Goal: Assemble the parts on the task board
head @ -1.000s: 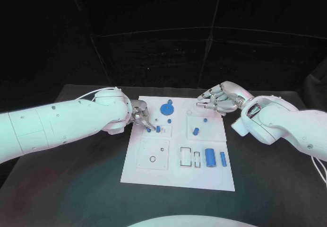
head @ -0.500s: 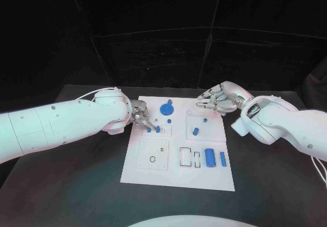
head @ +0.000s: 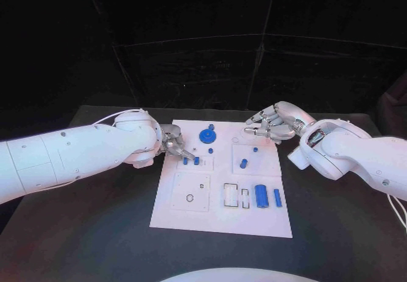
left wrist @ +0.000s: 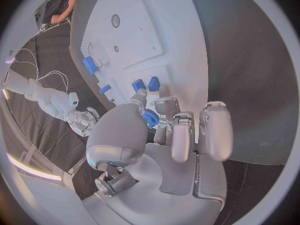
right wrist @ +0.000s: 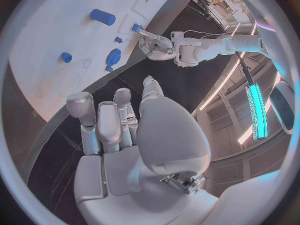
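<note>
- Left hand (head: 174, 145) reaches in over the near-left edge of the task board (head: 222, 218), fingers pointed down and inward at the board's upper left section.
- Its fingertips (left wrist: 140, 98) hover over two small blue pegs (head: 191, 160); the left wrist view shows the blue pieces on the board beyond the fingers, so this hand is holding nothing.
- Left arm (head: 68, 155) lies low across the table, forearm roughly level, wrist bent toward the board.
- Right hand (head: 273, 123) hangs above the far right corner of the board, fingers curled inward; the right wrist view shows nothing between them (right wrist: 109, 120), so it is empty.
- Right arm (head: 356, 155) comes in with the wrist angled back toward the board's far edge.
- Between the two hands: a blue disc (head: 207, 136) with a small blue peg (head: 211, 126) just beyond it.
- Just on the near side of the right hand: a blue peg (head: 255, 149) and a slanted blue piece (head: 243, 163).
- Well toward the robot from both hands: a blue cylinder (head: 262, 195) and a thin blue bar (head: 277, 197) side by side, beside two rectangular slots (head: 230, 195).
</note>
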Available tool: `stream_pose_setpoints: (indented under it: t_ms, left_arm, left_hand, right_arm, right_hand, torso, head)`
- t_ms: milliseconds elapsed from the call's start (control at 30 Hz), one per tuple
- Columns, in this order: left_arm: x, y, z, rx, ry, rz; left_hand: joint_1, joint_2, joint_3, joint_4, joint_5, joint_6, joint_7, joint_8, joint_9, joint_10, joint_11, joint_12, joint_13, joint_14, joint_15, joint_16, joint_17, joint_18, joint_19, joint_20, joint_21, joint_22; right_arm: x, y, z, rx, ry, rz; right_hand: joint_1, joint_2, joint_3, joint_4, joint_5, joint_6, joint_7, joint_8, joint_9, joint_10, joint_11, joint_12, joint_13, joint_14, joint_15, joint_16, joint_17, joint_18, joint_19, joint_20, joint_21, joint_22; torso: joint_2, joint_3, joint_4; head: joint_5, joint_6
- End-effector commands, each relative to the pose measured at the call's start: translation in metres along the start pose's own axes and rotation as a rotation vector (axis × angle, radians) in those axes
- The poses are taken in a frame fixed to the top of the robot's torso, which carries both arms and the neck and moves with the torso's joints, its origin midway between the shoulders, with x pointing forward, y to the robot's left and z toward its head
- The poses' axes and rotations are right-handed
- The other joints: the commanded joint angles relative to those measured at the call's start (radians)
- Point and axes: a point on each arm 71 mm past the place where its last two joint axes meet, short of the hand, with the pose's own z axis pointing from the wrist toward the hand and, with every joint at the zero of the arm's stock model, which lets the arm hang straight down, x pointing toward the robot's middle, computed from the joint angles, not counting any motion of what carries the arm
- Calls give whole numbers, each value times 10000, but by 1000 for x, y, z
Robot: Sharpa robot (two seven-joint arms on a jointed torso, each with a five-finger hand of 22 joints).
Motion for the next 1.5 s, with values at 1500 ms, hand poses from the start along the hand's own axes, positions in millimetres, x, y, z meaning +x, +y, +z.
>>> stream_pose_setpoints:
  t_ms: [1500]
  left_arm:
    - [5, -63, 21, 4465, -2688, 1816]
  left_hand:
    - [3398, -886, 2119, -2255, 52, -257, 1112, -4013, -3461, -3645, 1234, -6283, -6562, 214, 905, -2428, -913, 821, -689, 809, -4598, -4746]
  right_arm:
    - [2, 4, 3, -188, -21, 36]
  right_hand:
    - [-40, 90, -63, 10, 101, -58, -13, 69, 0, -61, 16, 51, -33, 114, -44, -57, -14, 174, -62, -23, -63, -41]
  torso:
    - [13, 5, -18]
  head:
    - [-230, 251]
